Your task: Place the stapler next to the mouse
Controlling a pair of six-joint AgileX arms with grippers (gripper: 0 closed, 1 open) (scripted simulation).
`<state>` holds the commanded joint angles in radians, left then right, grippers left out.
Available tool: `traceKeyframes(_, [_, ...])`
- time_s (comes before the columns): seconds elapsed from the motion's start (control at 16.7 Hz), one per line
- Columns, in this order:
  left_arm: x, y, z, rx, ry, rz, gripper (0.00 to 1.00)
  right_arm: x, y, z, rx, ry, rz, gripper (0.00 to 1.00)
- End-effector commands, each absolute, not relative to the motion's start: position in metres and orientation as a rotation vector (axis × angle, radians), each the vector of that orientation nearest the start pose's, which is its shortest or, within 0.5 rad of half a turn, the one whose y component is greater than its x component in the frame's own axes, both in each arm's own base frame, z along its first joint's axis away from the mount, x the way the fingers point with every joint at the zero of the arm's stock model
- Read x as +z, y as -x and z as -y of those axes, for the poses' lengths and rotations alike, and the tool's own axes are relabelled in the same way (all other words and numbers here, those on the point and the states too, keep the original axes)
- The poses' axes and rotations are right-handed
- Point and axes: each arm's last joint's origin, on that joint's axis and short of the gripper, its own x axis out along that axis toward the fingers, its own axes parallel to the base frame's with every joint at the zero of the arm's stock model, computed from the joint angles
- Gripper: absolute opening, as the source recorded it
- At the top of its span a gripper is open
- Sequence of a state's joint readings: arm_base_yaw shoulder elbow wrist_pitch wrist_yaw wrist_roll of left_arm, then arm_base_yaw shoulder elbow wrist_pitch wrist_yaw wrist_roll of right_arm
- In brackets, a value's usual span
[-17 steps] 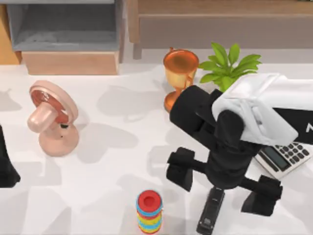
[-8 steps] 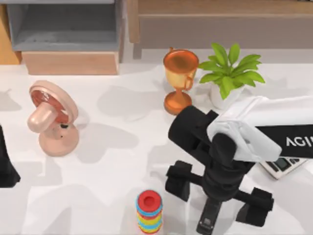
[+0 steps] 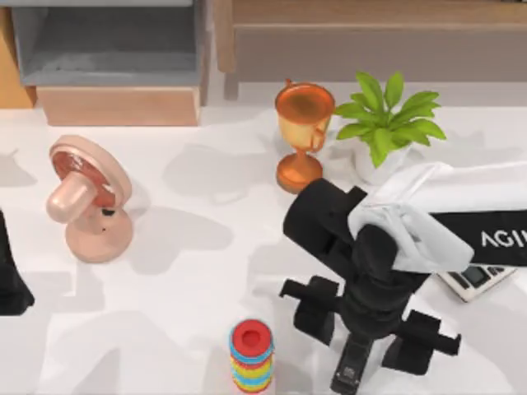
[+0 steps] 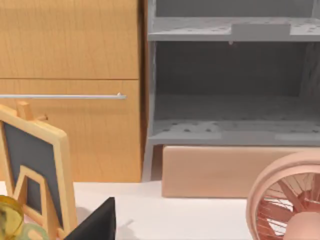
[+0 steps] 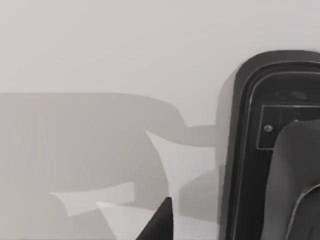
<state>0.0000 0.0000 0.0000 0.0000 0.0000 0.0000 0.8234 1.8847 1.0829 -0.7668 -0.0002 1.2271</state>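
The stapler, a slim black bar, lies at the table's front edge, right of centre, with its far end hidden under my right arm. My right gripper hangs just above it, open, one finger on each side of the bar and apart from it. In the right wrist view the stapler is a black body with a rounded end, and a dark fingertip shows beside it. The mouse is out of view. My left arm is parked at the table's left edge.
A stacked ring toy stands just left of the stapler. A grey calculator lies to its right, partly under my arm. Behind are a bronze trophy, a potted plant and a pink fan. A grey shelf lines the back.
My right arm has dropped toward the stapler, and its fingers have drawn closer together on either side of it. The stapler has not moved.
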Motion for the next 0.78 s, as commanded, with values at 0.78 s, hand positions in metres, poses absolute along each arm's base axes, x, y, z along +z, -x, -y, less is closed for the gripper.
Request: traceKeyframes(0.78, [0.1600, -0.1057, 0.0012, 0.000, 0.000, 0.000, 1.00, 0.1174, -0.2168, -0.2366, -0.311, -0.315, -1.548, 0.00])
